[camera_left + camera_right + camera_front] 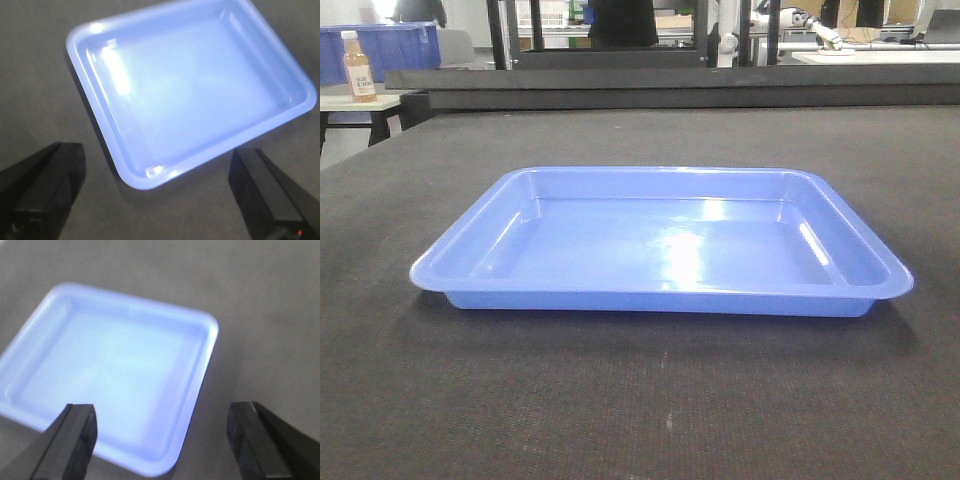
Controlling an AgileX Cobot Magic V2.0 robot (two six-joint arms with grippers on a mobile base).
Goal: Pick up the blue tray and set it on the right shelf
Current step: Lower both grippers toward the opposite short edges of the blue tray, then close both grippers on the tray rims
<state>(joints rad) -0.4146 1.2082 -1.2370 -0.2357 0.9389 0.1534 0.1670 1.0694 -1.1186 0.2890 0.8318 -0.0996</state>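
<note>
**A:** Dark grey, coarse-textured tabletop point(640, 420) fills every view. Where does the tray sit?

**B:** The shallow rectangular tray of glossy periwinkle-blue plastic point(660, 245) lies flat on it, open side up and empty. Its long side faces the front camera.

**A:** And seen from the left gripper?

**B:** The tray point(190, 85) is ahead of the left gripper point(157, 160) and skewed to its right. Its nearest rounded corner falls in the gap between the two black fingers point(47, 185). The jaws are spread wide, hold nothing and are clear of the rim.

**A:** The right one?

**B:** Much the same, mirrored. The tray point(110, 370) lies ahead of the right gripper point(162, 412) and off to its left, with one corner showing between the fingers point(260, 440). It is wide apart too, empty-handed and not touching the plastic. That view is blurred.

**A:** Anything farther out?

**B:** In the front view, far beyond the tray and to the left, there is a small clear bottle of orange-brown liquid with a white cap point(359, 66). It stands on a pale side table point(360, 100), just in front of a deep dark-blue storage bin point(395, 45).
</note>
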